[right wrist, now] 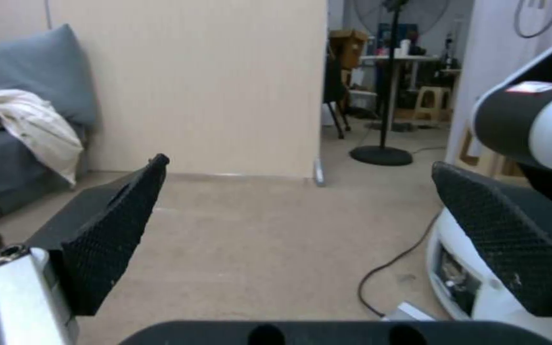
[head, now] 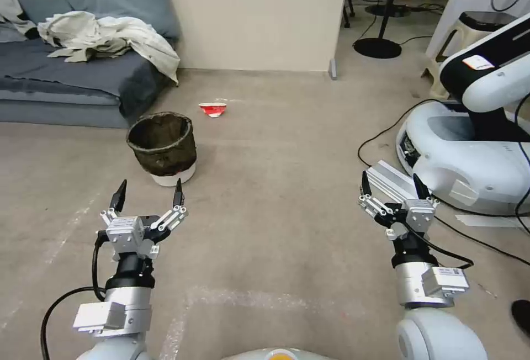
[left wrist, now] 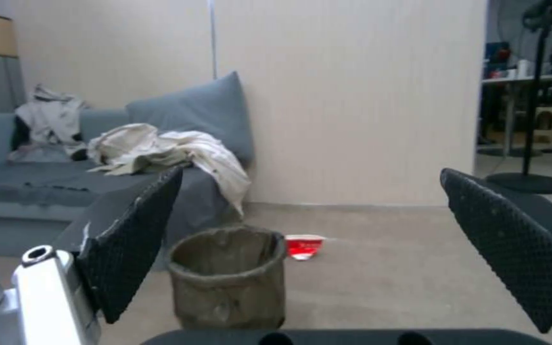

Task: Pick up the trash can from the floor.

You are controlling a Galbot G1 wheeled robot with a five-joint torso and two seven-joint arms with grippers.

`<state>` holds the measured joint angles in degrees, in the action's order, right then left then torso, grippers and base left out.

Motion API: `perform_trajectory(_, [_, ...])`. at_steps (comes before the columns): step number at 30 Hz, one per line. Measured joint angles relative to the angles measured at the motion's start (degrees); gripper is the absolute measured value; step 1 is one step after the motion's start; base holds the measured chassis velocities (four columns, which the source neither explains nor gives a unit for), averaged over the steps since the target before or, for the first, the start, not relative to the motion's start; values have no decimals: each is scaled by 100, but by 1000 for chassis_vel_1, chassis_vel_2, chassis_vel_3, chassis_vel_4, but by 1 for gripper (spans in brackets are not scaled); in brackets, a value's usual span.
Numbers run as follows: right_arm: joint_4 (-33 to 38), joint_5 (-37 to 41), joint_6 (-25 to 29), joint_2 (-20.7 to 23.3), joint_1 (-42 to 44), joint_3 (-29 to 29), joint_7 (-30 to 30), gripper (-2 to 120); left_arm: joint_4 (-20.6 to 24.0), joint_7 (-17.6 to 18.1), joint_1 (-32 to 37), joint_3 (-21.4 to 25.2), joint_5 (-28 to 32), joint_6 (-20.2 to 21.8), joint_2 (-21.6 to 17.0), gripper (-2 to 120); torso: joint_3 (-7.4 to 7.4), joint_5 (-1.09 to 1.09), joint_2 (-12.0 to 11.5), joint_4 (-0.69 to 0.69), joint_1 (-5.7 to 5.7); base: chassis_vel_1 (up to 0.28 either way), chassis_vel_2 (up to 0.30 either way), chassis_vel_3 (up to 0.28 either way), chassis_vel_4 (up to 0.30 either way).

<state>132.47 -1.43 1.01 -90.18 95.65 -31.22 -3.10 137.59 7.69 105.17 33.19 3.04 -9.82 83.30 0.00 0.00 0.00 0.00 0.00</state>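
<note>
A: Where is the trash can?

B: In the head view the trash can (head: 162, 149) stands upright on the floor (head: 276, 183), at about ten o'clock from the middle of the scene. It is a small white bin with a dark bag folded over its rim, and nothing touches it.

A: What is around it?

B: A grey sofa (head: 66, 81) sits at about eleven o'clock, near the can, with a pale crumpled cloth (head: 110, 37) heaped on its seat. A crushed red-and-white paper cup (head: 213, 109) lies on the floor just past the can, toward twelve o'clock. A cream wall (head: 254, 15) rises behind them.

A: And the left arm?

B: The left pincer (head: 148, 193) hovers at about seven o'clock, short of the can and apart from it. Its two black fingers are spread wide and hold nothing. From the left wrist camera, the can (left wrist: 228, 278) shows between the parted fingers (left wrist: 135, 239), with the cup (left wrist: 304, 246) just beyond it.

A: The right arm?

B: The right pincer (head: 391, 184) hangs at about four o'clock, well apart from the can, fingers likewise spread and empty. Beside it, at three o'clock, stands a large white machine (head: 469, 155) with a black cable (head: 381, 136) running across the floor.
</note>
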Motion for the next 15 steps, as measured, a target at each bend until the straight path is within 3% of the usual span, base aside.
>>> perform_trajectory(15, [-7, 3, 4, -2, -7, 4, -18, 100, -30, -4, 0, -9, -8, -59, 30, 100, 0, 0, 0, -1, 0, 101, 83, 90, 101])
